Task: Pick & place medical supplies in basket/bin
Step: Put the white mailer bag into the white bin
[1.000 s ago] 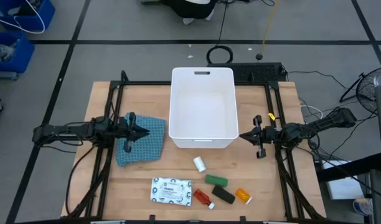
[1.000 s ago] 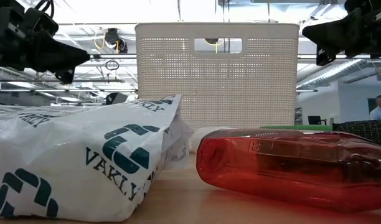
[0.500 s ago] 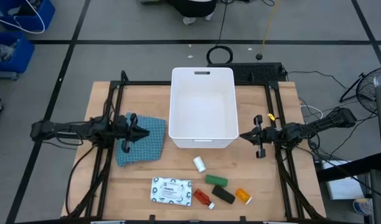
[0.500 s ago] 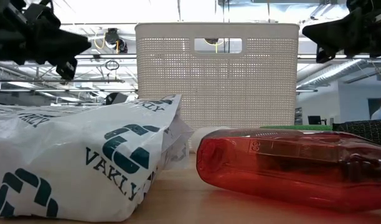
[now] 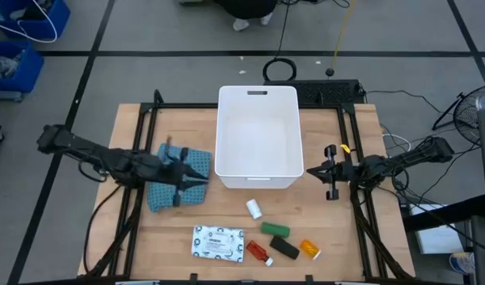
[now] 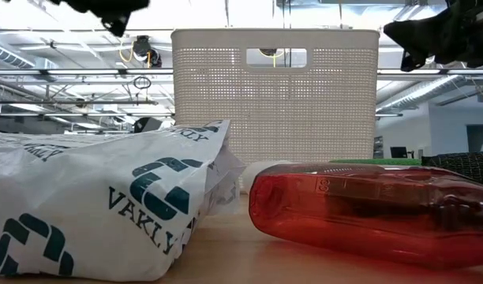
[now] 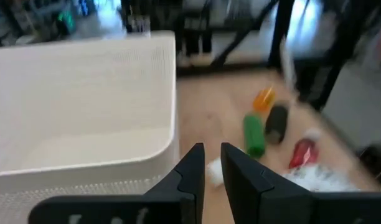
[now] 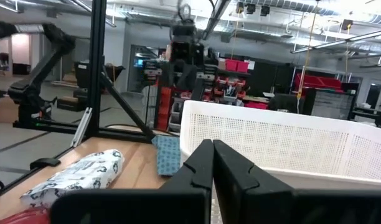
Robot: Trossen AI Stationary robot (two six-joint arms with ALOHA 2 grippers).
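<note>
The white bin (image 5: pixel 258 141) stands at the table's middle, far side. In front of it lie the supplies: the white printed packet (image 5: pixel 219 242), white roll (image 5: pixel 254 209), green block (image 5: pixel 276 229), black block (image 5: pixel 284 248), red bottle (image 5: pixel 258 252) and orange bottle (image 5: pixel 309 249), each flat on the wood. My left gripper (image 5: pixel 201 177) hangs above the blue-teal cloth (image 5: pixel 177 190), left of the bin's near corner, pointing at the supplies (image 7: pixel 253 133); its fingers (image 7: pixel 210 163) stand a narrow gap apart with nothing between them. My right gripper (image 5: pixel 309 170) waits shut by the bin's near right corner.
Black frame rails (image 5: pixel 143 150) run along both sides of the table. Blue crates (image 5: pixel 21 39) sit on the floor beyond the far left corner. The bin's tall perforated wall (image 6: pixel 275 95) rises between the two grippers. Bare wood lies between the cloth and the packet.
My left gripper has risen, leaving the top of the low view, and has swung toward the table's near right, out over the cloth toward the supplies. Its finger gap looks the same. The right arm and all the supplies have kept still.
</note>
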